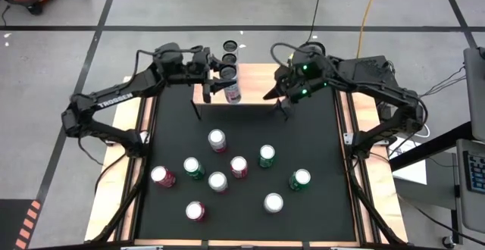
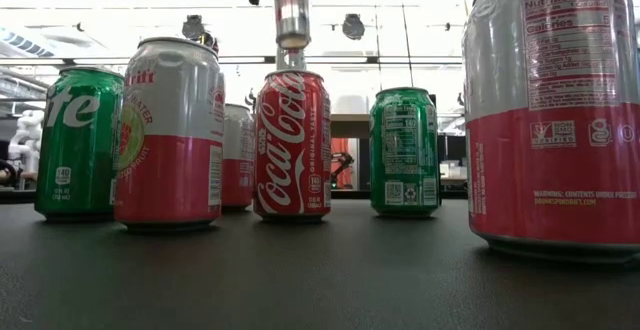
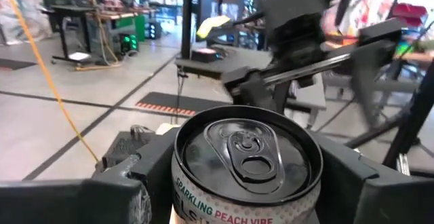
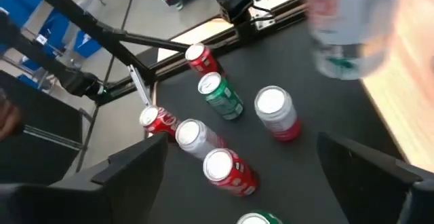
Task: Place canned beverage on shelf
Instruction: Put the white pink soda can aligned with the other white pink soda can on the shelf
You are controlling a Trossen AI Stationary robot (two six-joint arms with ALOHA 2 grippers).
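A white and pink can [image 1: 232, 89] with green lettering hangs upright over the left part of the light-wood shelf [image 1: 254, 83] at the table's far edge. My left gripper [image 1: 218, 74] is shut on it. The left wrist view shows its black top [image 3: 245, 149], and the low view shows its bare bottom end [image 2: 290, 30] high up. My right gripper [image 1: 277, 98] stands open over the shelf's right part, to the right of the can, with nothing between its fingers [image 4: 135, 173]. Past them that wrist view shows the can [image 4: 346, 27]. My left gripper pinches the can's side wall just below the rim [image 3: 182, 183] between its two fingers [image 3: 129, 180]. They come level from the table's left side, one on each side of the can. The can stands upright in the hold, lifted clear of the shelf and table.
Several red, green and white-pink cans [image 1: 217, 140] stand scattered over the black mat [image 1: 318, 151] nearer the front. Two more dark can tops [image 1: 229, 51] show just beyond the held can at the far edge. Wooden strips [image 1: 125, 121] run along the table's sides.
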